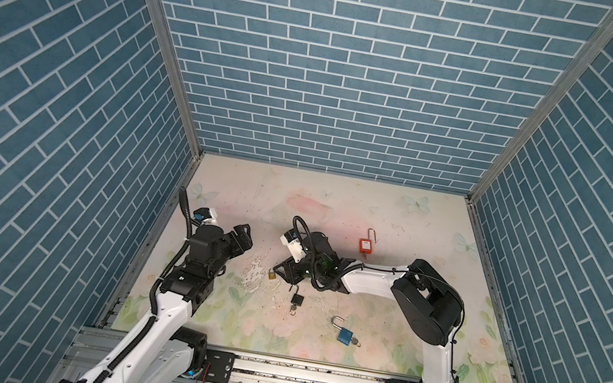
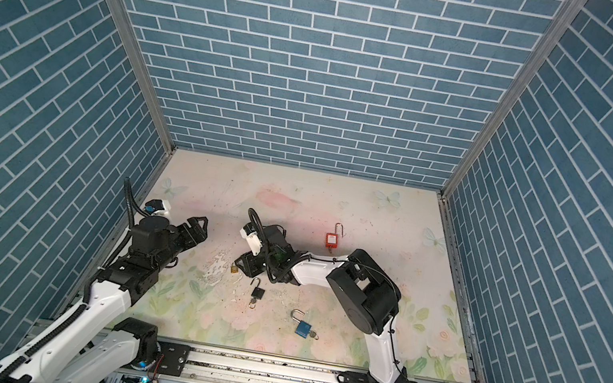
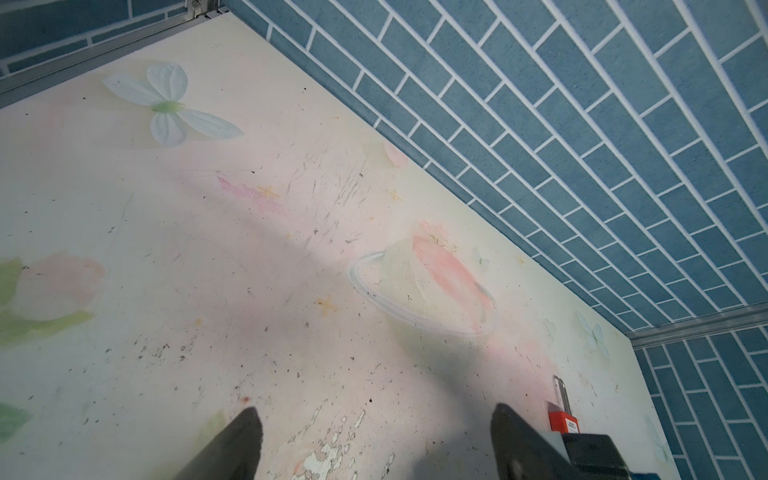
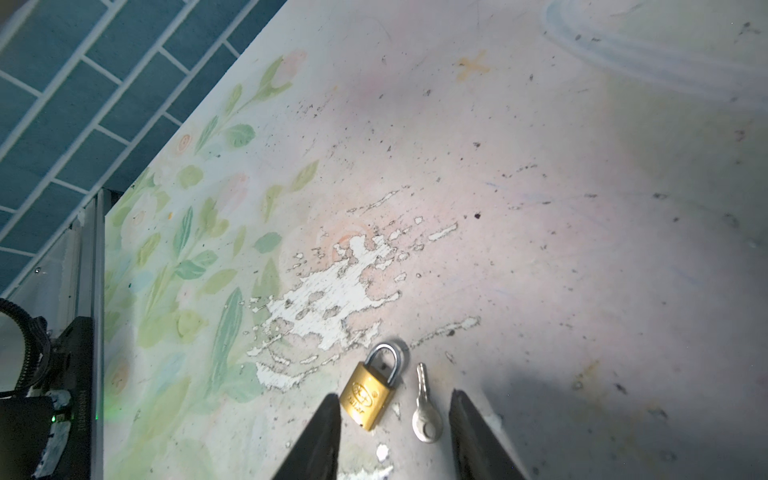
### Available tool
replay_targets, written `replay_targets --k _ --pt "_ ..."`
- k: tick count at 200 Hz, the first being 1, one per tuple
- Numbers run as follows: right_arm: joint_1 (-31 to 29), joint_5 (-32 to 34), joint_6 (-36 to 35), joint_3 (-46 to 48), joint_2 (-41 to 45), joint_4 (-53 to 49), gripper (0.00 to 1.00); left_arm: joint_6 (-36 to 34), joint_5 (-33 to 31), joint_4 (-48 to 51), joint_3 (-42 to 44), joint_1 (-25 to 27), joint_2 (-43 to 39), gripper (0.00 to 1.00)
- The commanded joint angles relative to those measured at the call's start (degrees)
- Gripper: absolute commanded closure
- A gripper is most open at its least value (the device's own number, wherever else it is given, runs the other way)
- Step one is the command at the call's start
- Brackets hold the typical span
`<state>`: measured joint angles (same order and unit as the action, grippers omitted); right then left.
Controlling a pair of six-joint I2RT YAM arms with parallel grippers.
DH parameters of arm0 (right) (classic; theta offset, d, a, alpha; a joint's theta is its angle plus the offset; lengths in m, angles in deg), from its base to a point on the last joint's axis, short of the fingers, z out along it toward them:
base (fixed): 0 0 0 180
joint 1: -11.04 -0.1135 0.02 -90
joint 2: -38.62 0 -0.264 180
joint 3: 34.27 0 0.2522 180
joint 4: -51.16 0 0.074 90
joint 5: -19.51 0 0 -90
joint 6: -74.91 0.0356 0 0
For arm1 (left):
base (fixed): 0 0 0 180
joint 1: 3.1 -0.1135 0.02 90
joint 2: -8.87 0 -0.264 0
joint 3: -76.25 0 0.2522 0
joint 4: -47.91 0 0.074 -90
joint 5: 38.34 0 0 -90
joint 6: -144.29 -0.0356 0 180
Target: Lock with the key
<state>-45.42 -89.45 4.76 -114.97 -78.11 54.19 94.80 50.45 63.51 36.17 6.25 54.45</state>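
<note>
In a top view the surface (image 1: 384, 298) carries four padlocks around mid-frame. The leftmost padlock (image 1: 272, 274) sits at the right pincer (image 1: 285, 270), the middle padlock (image 1: 297, 299) just lower right of it, the lower padlock (image 1: 344, 335) further lower right, and the upper padlock (image 1: 365, 246) above them. In the right wrist view, the key (image 4: 424, 409) lies just beside the leftmost padlock, not touching it, both between that pincer's fingers (image 4: 320, 436).

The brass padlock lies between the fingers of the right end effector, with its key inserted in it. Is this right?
No. The brass padlock lies between the fingers of the right end effector, but the key lies beside it, not inserted. The right wrist view shows this.
</note>
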Motion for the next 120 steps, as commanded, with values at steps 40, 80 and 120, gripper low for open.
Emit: replay_targets --k 40,80,120 --pt "1.18 -5.37 2.83 -1.40 -3.48 0.54 0.49 0.12 -1.81 0.50 0.71 -0.29 -0.76 0.13" --pt "1.34 -6.81 2.84 -2.45 -4.70 -0.25 0.49 0.09 -2.07 0.48 0.73 -0.34 -0.55 0.12" --pt "1.49 -8.51 2.97 -3.62 -5.96 -0.98 0.49 0.03 -2.51 0.53 0.59 -0.31 -0.32 0.12"
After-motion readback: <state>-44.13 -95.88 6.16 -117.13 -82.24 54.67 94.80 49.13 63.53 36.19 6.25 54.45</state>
